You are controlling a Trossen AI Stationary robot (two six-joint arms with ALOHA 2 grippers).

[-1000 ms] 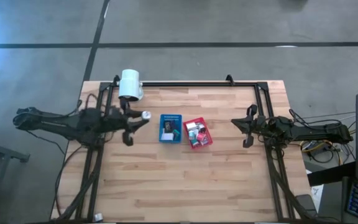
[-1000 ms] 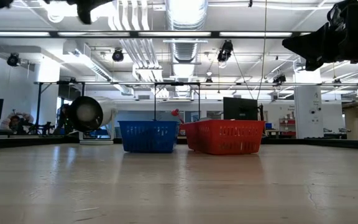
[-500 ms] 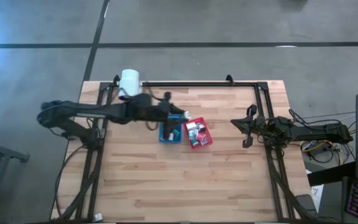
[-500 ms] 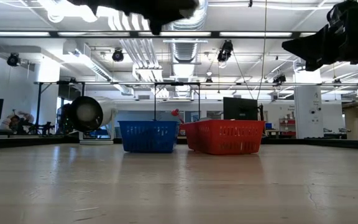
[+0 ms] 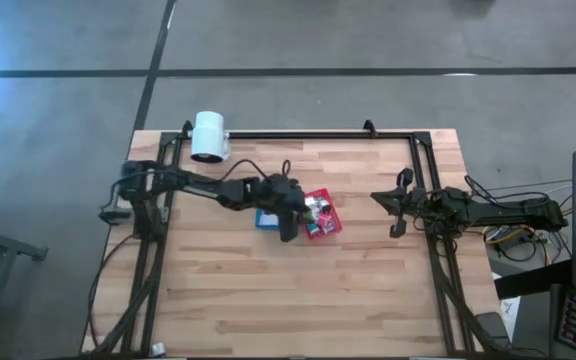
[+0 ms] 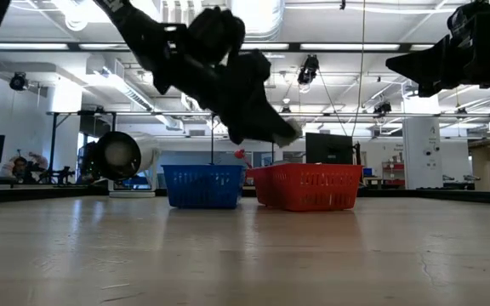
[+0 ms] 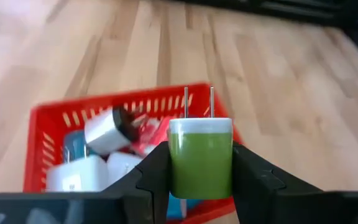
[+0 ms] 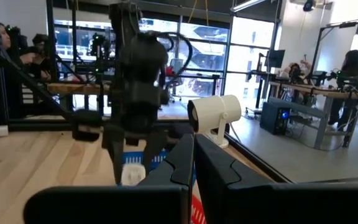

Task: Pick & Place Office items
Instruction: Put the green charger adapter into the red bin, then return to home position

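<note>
Overhead, a green plug (image 7: 200, 157) with white top and two prongs is clamped between the left gripper (image 7: 200, 180) fingers above the red tray (image 5: 320, 214), beside the blue tray (image 5: 268, 219). White and dark items (image 7: 107, 130) are heaped in the red tray. The right gripper (image 5: 396, 207) is held closed and empty at the wooden table's (image 5: 298, 290) edge. A white cylinder (image 5: 209, 136) is seen at the far corner; no writing can be read.
</note>
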